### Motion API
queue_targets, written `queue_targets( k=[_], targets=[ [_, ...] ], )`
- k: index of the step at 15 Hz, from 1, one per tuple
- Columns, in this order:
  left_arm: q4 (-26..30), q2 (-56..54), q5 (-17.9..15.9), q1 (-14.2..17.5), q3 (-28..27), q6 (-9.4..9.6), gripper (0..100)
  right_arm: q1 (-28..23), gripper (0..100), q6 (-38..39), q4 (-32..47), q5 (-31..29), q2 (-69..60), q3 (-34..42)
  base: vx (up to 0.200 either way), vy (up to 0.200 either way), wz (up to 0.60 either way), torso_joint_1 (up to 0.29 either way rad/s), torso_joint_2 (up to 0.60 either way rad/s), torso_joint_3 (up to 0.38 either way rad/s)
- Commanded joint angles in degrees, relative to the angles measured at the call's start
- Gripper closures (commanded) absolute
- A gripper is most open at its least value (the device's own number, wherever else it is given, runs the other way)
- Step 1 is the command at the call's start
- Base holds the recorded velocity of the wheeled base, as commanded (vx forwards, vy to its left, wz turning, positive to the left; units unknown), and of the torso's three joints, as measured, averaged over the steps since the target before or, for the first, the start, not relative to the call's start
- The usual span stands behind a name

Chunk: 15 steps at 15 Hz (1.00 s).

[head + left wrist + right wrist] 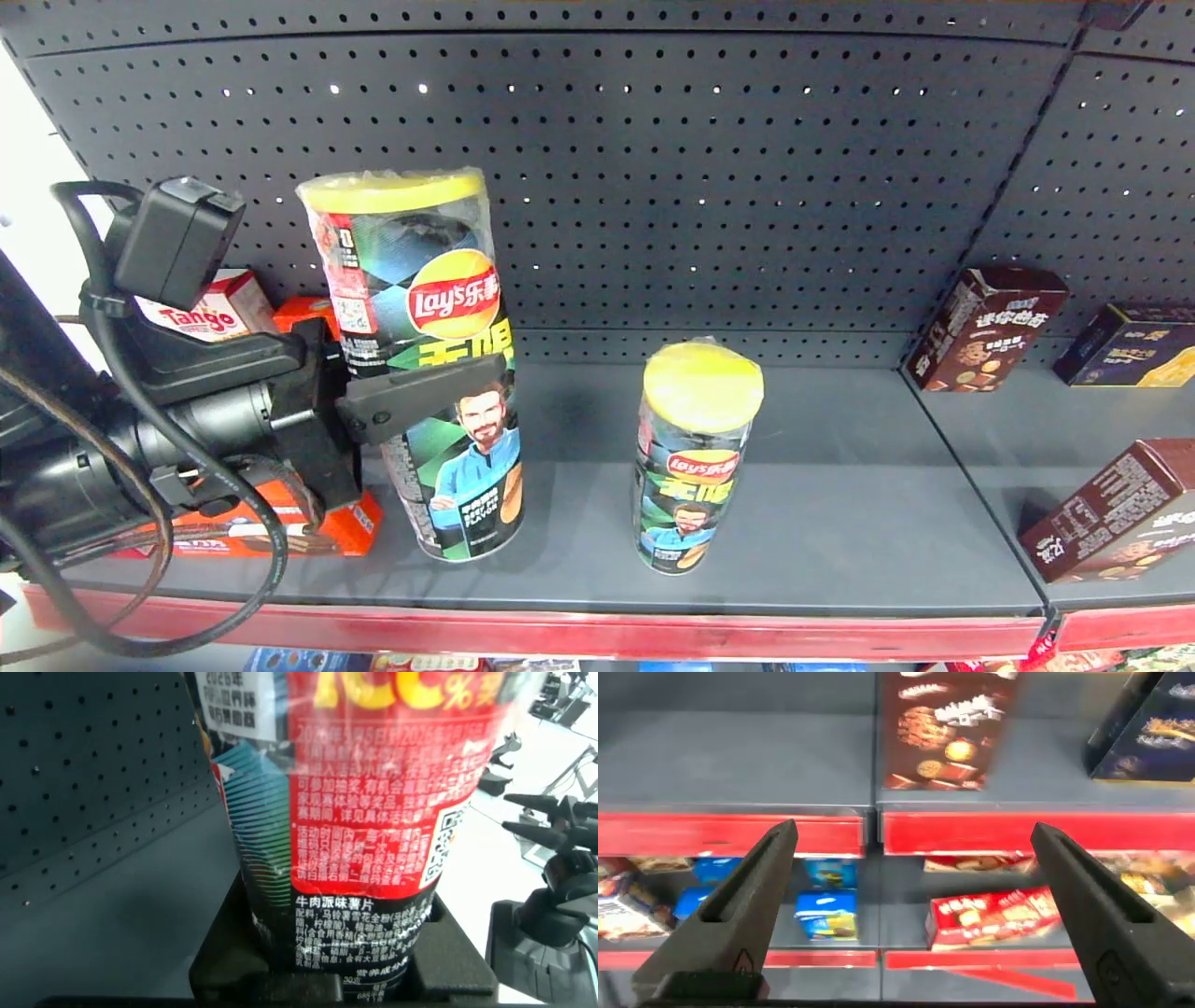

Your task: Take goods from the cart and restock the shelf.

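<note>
My left gripper [415, 387] is shut on a tall chips can [420, 308] with a yellow lid and clear wrap. One dark finger crosses the can's front. The can leans slightly, its base low over the front left of the dark grey shelf [840, 523]; I cannot tell whether it touches. In the left wrist view the can's red label [374, 812] rises straight out of the left gripper [341, 966]. A second, matching can [695, 457] stands upright on the shelf to the right, apart from the held one. My right gripper [915, 924] is open and holds nothing, in front of the shelf's red edge [1018, 831].
A white and red box [219, 308] and orange boxes [299, 532] sit behind and beside my left arm. Brown boxes [990, 327] [1111, 509] and a dark blue box [1130, 345] fill the right bay. Free shelf lies between the cans and right of the standing one. A pegboard wall [700, 187] backs the shelf.
</note>
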Motion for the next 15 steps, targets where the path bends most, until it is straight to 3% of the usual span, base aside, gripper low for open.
queue_targets(
  k=[1,4,12,13,15],
  targets=[
    [-0.1,-1.0,0.0,0.0,1.3,-0.01,100,0.0,0,-1.3,0.2,5.0,-0.1,0.1,0.000,0.000,0.00,0.000,0.00,0.000],
    [-0.1,-1.4,-0.2,-0.4,1.6,0.17,100,0.0,0,3.0,3.8,2.8,0.0,0.0,0.000,0.000,0.00,0.000,0.00,0.000],
    [0.0,-1.4,-1.3,-4.0,-1.1,0.43,100,0.0,0,3.0,3.7,2.8,0.0,0.1,0.000,0.000,0.00,0.000,0.00,0.000],
    [0.5,-0.5,-1.3,-4.0,-1.3,2.89,100,0.0,0,3.0,3.7,2.8,0.0,0.1,0.000,0.000,0.00,0.000,0.00,0.000],
    [-0.1,2.4,-1.5,-3.7,-2.4,5.97,100,0.0,0,3.0,3.7,2.8,0.0,0.1,0.000,0.000,0.00,0.000,0.00,0.000]
  ],
)
